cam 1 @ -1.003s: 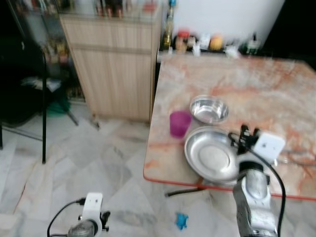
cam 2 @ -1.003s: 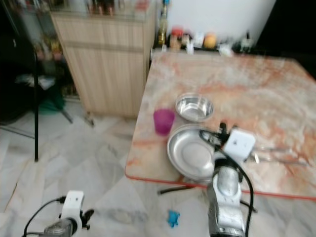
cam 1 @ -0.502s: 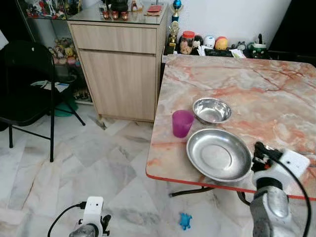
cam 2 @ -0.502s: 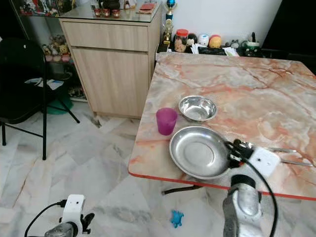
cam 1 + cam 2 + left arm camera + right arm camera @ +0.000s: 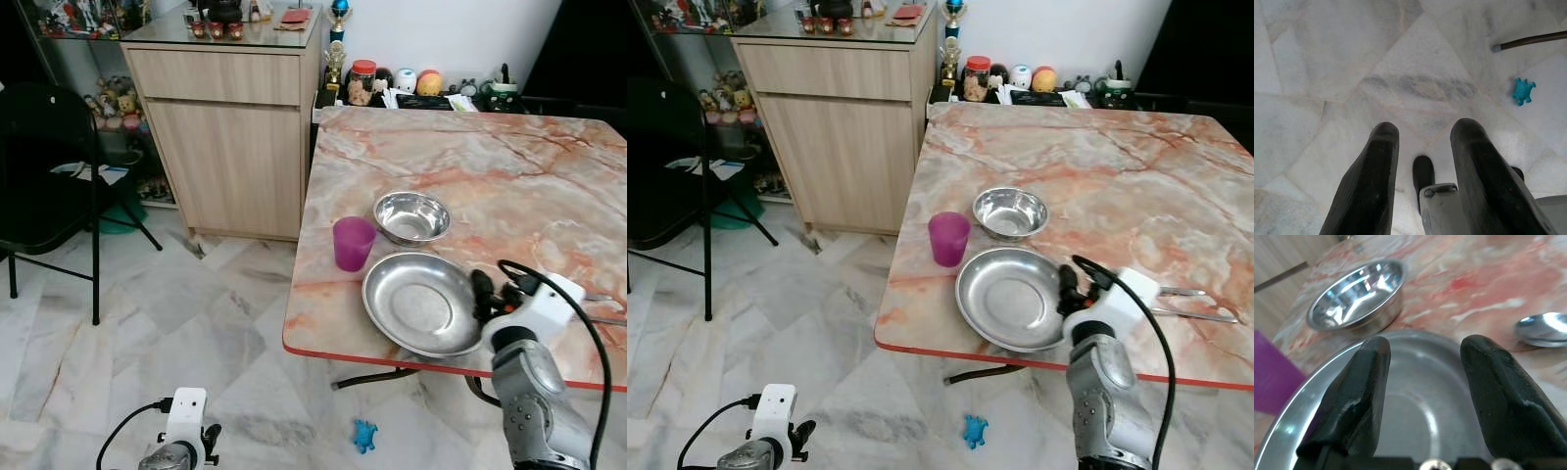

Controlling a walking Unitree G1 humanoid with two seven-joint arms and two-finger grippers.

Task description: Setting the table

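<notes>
Steel plate [image 5: 421, 305] is lying flat on the marble table [image 5: 509, 176], close to the red-trimmed near edge. Just beyond the plate, a steel bowl [image 5: 412, 216] is sitting upright, and a purple cup [image 5: 353, 243] is standing beside the plate at the table's left edge, apart from both. A spoon [image 5: 1542, 329] is resting on the marble just off the plate's right rim, with cutlery handles [image 5: 1190, 304] stretching away from the plate to the right. The right gripper [image 5: 1422, 382] is hovering over the plate's right rim, its fingers [image 5: 1359, 391] spread apart and grasping nothing. The left gripper [image 5: 1422, 147] is hanging low beside the table over the marble floor [image 5: 1327, 58], fingers parted and empty, with a small blue toy [image 5: 1523, 91] lying on the tiles under the plate's edge of the table.
</notes>
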